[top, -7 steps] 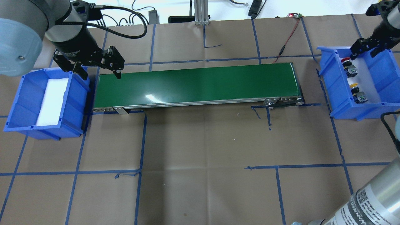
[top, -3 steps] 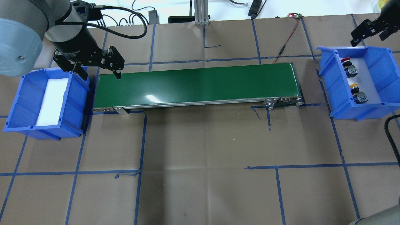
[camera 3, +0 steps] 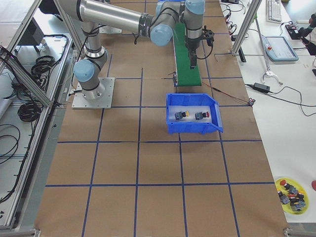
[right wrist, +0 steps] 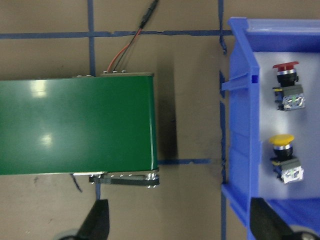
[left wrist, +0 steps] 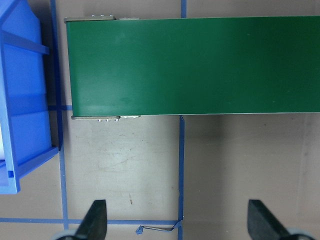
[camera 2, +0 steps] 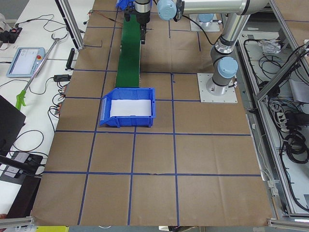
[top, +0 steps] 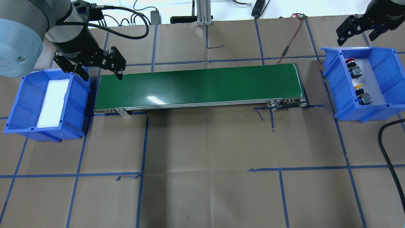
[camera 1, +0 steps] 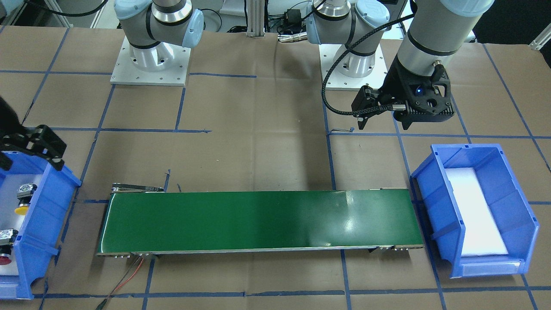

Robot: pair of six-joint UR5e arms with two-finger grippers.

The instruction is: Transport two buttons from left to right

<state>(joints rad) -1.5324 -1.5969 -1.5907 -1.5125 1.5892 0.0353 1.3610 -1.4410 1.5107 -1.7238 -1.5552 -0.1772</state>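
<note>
From my station I see a tabletop (top: 202,142) covered in brown paper and marked into squares by blue tape lines (top: 142,139), a few with loose, torn ends. A green conveyor (top: 199,84) lies across its middle. The left blue bin (top: 27,101) sits just beside the conveyor's left end. The right blue bin (top: 335,85) sits near the other end, with a gap between them. A red-and-black wire (top: 291,41) trails from the conveyor's far right corner toward the tabletop's far edge. Two metal base plates, the left arm's plate (camera 2: 205,96) and the right arm's plate (camera 3: 106,101), lie flat on the paper.
</note>
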